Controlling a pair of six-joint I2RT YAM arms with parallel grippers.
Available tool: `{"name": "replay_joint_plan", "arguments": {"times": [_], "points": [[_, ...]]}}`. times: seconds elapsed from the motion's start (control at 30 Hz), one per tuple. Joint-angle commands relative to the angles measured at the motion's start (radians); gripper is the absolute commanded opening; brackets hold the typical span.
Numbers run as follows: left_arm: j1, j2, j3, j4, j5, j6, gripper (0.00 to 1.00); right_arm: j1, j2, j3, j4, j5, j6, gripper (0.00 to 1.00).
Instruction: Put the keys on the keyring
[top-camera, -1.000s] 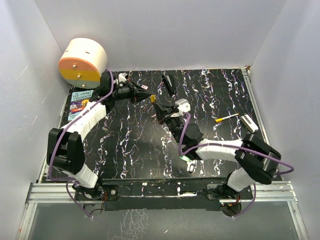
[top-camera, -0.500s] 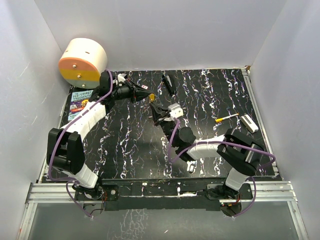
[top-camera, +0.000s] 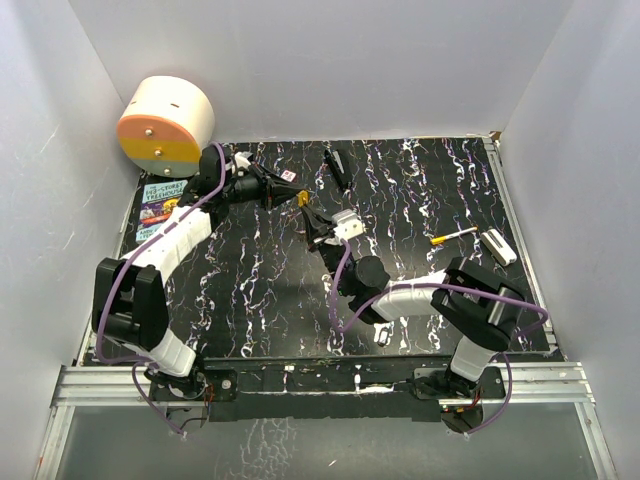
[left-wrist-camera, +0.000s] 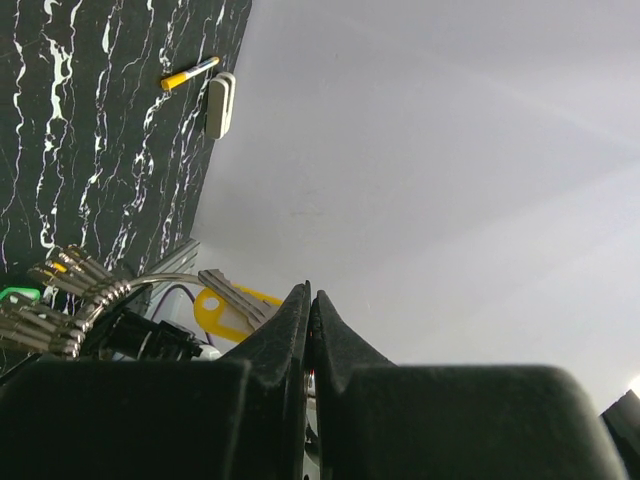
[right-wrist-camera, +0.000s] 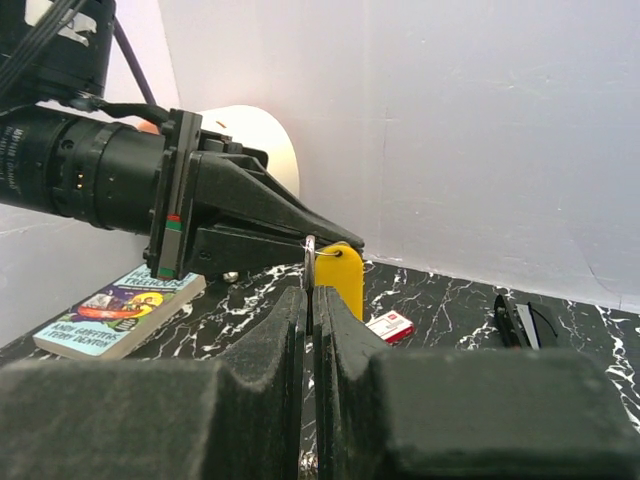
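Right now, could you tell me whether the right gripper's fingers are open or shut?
Shut: the right gripper has its fingers pressed together on the keyring.

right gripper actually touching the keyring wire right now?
Touching. The right wrist view shows the right gripper shut on the keyring: its thin silver wire stands edge-on between the closed fingers, with no gap on either side.

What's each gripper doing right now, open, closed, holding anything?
Left gripper: closed, pinching the yellow key.
Right gripper: closed on the keyring wire.
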Motion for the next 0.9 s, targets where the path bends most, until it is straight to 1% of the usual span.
{"name": "replay_joint_plan", "arguments": {"times": [0.0,0.87], "points": [[0.005,-0.074,-0.021,0.001,0.006,-0.024,0.00,0.004,0.004,0.046,0.276,0.014,-0.020,0.08],[0.005,-0.097,-0.064,0.016,0.002,-0.028,0.00,0.004,0.045,0.078,0.322,0.016,-0.010,0.08]]}}
